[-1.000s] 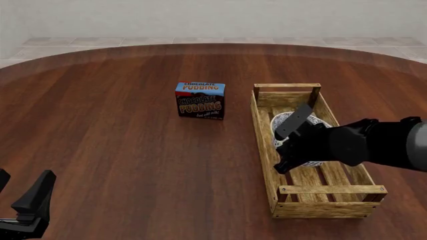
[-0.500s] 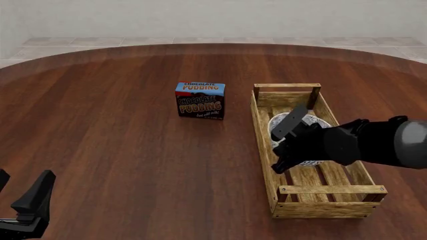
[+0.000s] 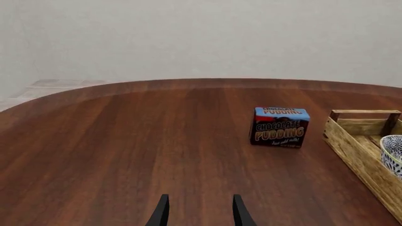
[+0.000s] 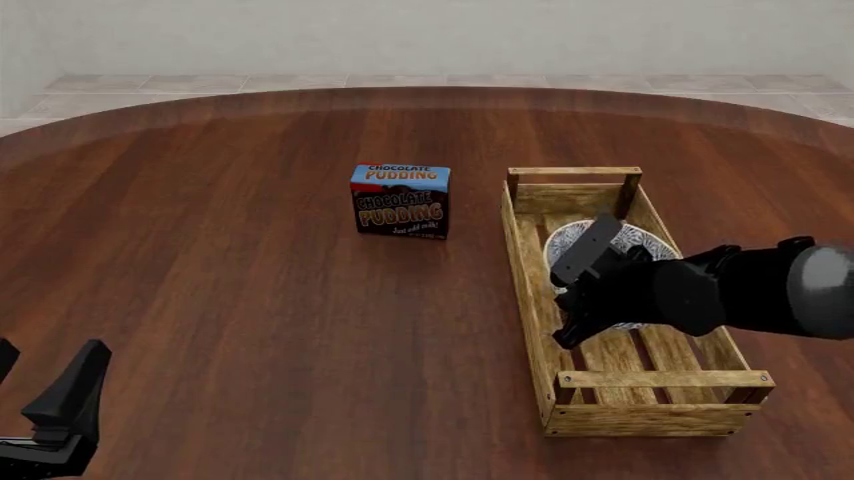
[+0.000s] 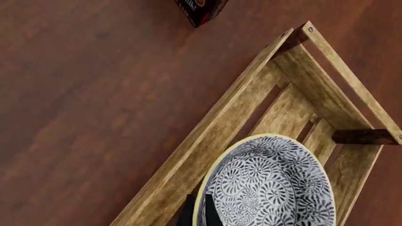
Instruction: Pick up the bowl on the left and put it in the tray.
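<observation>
The right arm's fingers (image 5: 191, 214) are pinched shut on the near rim of the bowl (image 5: 267, 186), one fingertip inside and one outside, so no letting go yet; the left arm's fingers (image 3: 198, 212) sit parked and spread apart with nothing between them, over the near-left bit of the table (image 4: 227, 300). Going big to small after that: the table's mostly bare dark wood, then the long slatted wooden tray (image 4: 531, 290) on the right, then the chocolate pudding box (image 4: 400, 200) standing just left of the tray's far end. The bowl's inside the tray's far half, and compared with a second ago the right gripper (image 4: 574, 290) has dipped and shuffled only a little over the slats, so I'd guess it's settling the bowl down. Looks like placement's basically done, just needs the release and a clean lift out.
</observation>
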